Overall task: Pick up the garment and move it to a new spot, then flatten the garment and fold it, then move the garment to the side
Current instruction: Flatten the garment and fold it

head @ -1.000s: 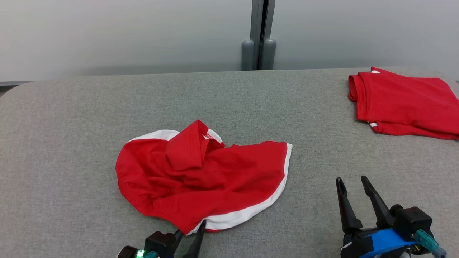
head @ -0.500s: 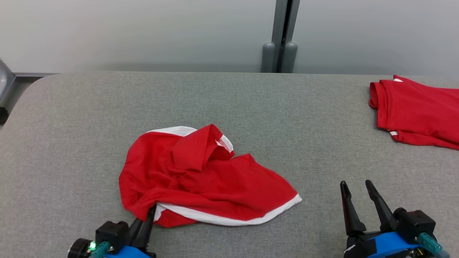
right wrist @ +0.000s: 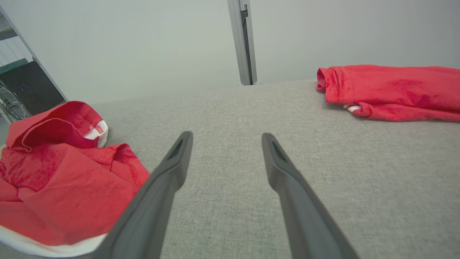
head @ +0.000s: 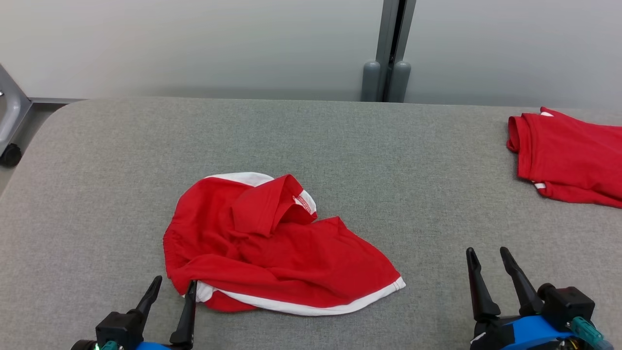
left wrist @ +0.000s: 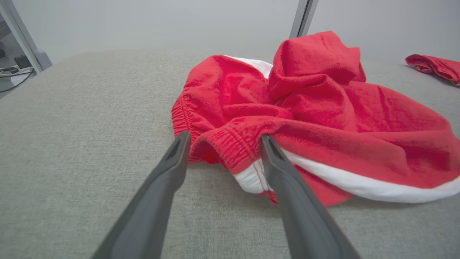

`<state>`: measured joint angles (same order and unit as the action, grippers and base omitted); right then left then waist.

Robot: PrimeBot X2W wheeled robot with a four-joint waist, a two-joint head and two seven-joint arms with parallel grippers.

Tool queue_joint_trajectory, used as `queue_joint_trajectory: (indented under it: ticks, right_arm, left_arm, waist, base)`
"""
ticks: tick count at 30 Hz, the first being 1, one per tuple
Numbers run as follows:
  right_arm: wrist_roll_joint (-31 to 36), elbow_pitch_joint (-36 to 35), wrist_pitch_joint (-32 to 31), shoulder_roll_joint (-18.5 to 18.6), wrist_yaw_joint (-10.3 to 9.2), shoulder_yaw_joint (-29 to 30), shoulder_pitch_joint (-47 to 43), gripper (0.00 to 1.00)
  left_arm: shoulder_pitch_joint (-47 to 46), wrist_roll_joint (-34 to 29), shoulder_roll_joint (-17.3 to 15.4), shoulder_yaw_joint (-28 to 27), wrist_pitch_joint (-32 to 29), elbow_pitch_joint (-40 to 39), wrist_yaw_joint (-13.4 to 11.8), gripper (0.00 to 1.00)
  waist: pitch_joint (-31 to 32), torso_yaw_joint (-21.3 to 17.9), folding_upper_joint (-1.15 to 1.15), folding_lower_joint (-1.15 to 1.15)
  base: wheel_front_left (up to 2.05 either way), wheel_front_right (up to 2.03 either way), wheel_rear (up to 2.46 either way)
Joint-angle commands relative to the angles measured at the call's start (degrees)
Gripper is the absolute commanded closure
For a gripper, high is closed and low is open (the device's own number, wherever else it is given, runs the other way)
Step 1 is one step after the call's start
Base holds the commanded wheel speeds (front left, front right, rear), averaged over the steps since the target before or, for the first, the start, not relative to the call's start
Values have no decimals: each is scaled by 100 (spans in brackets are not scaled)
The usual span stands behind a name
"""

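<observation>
The garment, red shorts with white trim, lies crumpled left of the middle of the grey table. My left gripper stands open at its near left corner. In the left wrist view the elastic waistband corner of the garment lies between the spread fingers of the left gripper, and the right finger touches the cloth. My right gripper is open over bare table, well right of the garment. The right wrist view has the right gripper empty and the garment at the lower left.
A second red garment, folded, lies at the table's far right edge, also seen as the folded garment. A grey post stands behind the table. A metal leg with a black caster is off the table's left end.
The left gripper shut on the garment's near edge and dragged it leftward, folding the hem under; it has now opened and let go. The head camera has also turned left.
</observation>
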<state>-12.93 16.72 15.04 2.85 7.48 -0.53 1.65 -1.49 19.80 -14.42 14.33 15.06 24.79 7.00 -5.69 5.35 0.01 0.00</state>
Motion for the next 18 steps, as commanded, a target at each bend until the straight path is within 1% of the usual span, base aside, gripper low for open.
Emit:
queue_joint_trajectory:
  ticks: [1,7,12,18]
  right_arm:
    - [24,2,17,9,2,61,8,0]
    - [73,0,18,9,3,97,37,0]
    - [76,36,18,10,2,-53,82,0]
    - [72,129,18,11,3,-199,87,0]
  left_arm:
    - [125,-103,44,-169,14,-181,-16,0]
    - [221,-378,152,-508,14,-754,32,0]
    - [69,-621,413,-854,14,-1212,40,0]
    - [-35,-1014,754,-1416,14,-1643,-74,0]
  waist:
    - [16,34,-1,0]
    - [69,127,-1,0]
    - [111,93,-1,0]
    - [118,24,-1,0]
  base:
    - [0,0,0]
    - [0,0,0]
    - [0,0,0]
    - [0,0,0]
